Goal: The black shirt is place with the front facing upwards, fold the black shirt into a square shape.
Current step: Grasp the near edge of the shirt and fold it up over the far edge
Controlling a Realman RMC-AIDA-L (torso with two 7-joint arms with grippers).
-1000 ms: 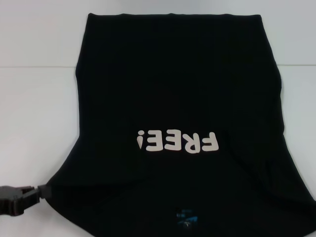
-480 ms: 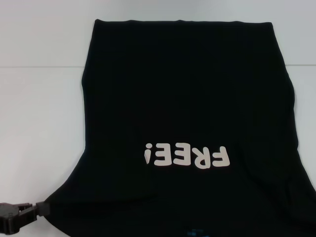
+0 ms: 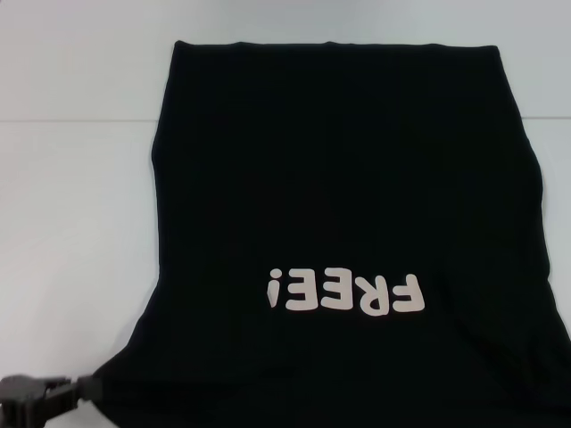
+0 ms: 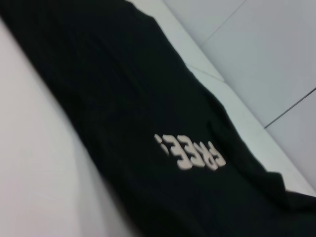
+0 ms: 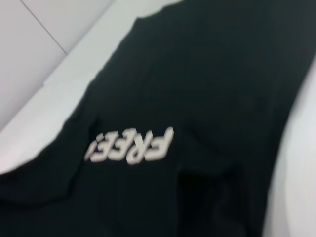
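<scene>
Black shirt [image 3: 343,214] lay flat on the white worktop [image 3: 71,223], front up, "FREE!" lettering [image 3: 343,292] reading upside down to me, its long axis running straight away from my body. My left hand [image 3: 80,389] sat low at the near left corner, clamped on the cloth's edge where it pinched to a point. My right hand was out of sight, its grip unknown. I judged the fold would swing from that left edge across toward the right.
</scene>
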